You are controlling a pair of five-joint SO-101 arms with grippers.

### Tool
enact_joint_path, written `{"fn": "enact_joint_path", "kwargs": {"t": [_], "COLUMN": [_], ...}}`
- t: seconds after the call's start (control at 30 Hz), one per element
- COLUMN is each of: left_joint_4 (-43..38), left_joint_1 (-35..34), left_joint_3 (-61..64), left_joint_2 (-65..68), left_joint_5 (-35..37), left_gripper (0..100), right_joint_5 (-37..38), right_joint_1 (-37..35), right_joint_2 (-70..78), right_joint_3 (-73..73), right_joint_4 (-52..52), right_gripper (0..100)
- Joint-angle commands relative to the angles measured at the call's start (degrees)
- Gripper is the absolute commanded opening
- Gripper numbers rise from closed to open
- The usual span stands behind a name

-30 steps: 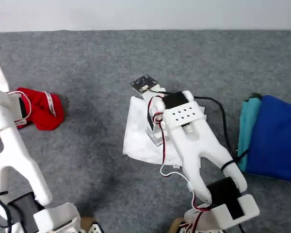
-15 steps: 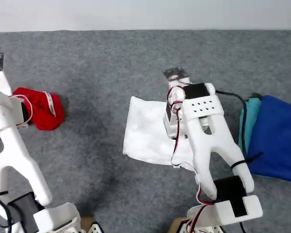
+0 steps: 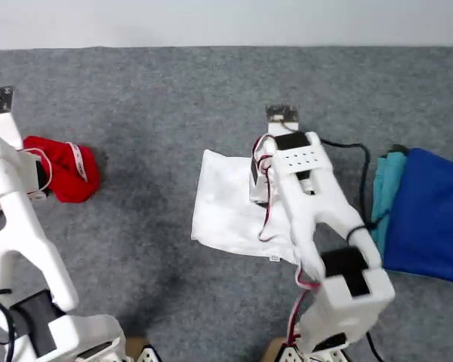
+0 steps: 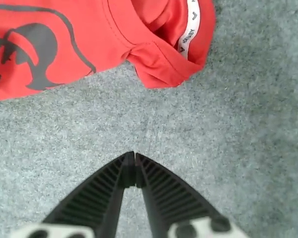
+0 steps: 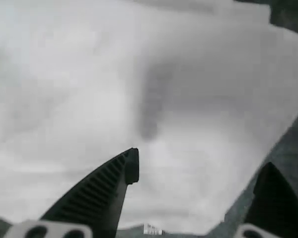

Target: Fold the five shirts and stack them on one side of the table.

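Poised over white shirt (image 3: 225,205) at mid-table, right gripper (image 5: 201,163) spread wide, grasping nothing.
Swung rightward across the shirt since a second ago, with elbow now pushed forward, away from the base; shirt itself unmoved, flat on grey table (image 3: 136,90). At the left, left gripper (image 4: 134,158) pinched shut on nothing, near red shirt (image 4: 64,44). Blue shirt (image 3: 430,219) atop teal shirt (image 3: 383,188) at right edge, as before.

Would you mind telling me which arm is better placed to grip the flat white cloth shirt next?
Right. The open right gripper hangs directly over the flat white cloth shirt, while the left gripper sits shut beside the crumpled red shirt across the table.
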Motion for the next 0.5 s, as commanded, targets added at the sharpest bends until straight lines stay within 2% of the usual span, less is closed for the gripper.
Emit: {"fn": "enact_joint_path", "kwargs": {"t": [0.0,0.33,0.4,0.47], "left_joint_4": [-0.7,-0.7,-0.7,-0.7], "left_joint_1": [-0.2,-0.2,-0.2,-0.2], "left_joint_3": [-1.5,-1.6,-1.7,-1.7], "left_joint_2": [0.1,2.3,2.5,2.5], "left_joint_5": [-0.6,-0.5,-0.5,-0.5], "left_gripper": [0,0,0,0], "right_joint_5": [-0.7,-0.7,-0.7,-0.4], "right_joint_1": [1.0,0.9,0.9,1.1], "right_joint_2": [3.6,10.4,11.1,11.1], "right_joint_3": [-3.0,-3.1,-3.1,-3.2], "right_joint_4": [-2.0,-4.4,-4.4,-4.4], "right_gripper": [36.9,36.6,33.4,25.6]}}
